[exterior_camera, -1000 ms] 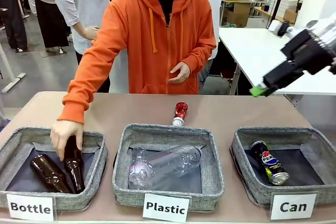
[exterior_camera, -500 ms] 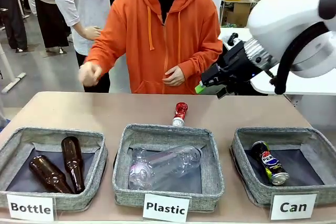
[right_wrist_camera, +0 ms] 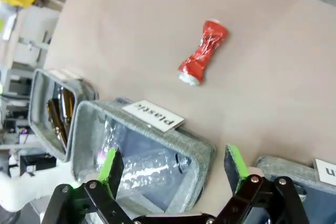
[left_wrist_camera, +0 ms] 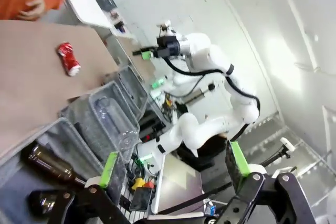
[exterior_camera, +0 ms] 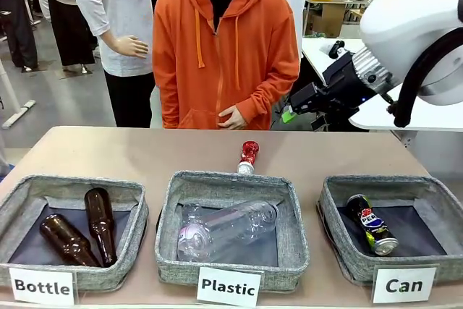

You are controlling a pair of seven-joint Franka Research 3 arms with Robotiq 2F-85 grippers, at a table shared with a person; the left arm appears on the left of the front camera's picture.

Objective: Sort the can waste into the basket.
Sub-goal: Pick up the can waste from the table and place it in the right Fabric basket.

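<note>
Right wrist view is showing me the crushed red can [right_wrist_camera: 203, 52] lying on the table just beyond the Plastic basket [right_wrist_camera: 197, 153], and my right gripper [right_wrist_camera: 173, 167] is hanging high and off to the right of it, wide apart and empty, so I am thinking the can is light and bendy and best pinched at its thin middle.

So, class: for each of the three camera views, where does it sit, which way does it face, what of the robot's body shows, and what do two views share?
Front view: between the arms, facing across the table to the person in orange; the right gripper shows.
Left wrist view: on the left arm, tilted, looking along the open left gripper; the right arm shows farther off.
Right wrist view: looking down over the open right gripper at the crushed red metal can.
Shared: that can behind the grey fabric "Plastic" basket.
</note>
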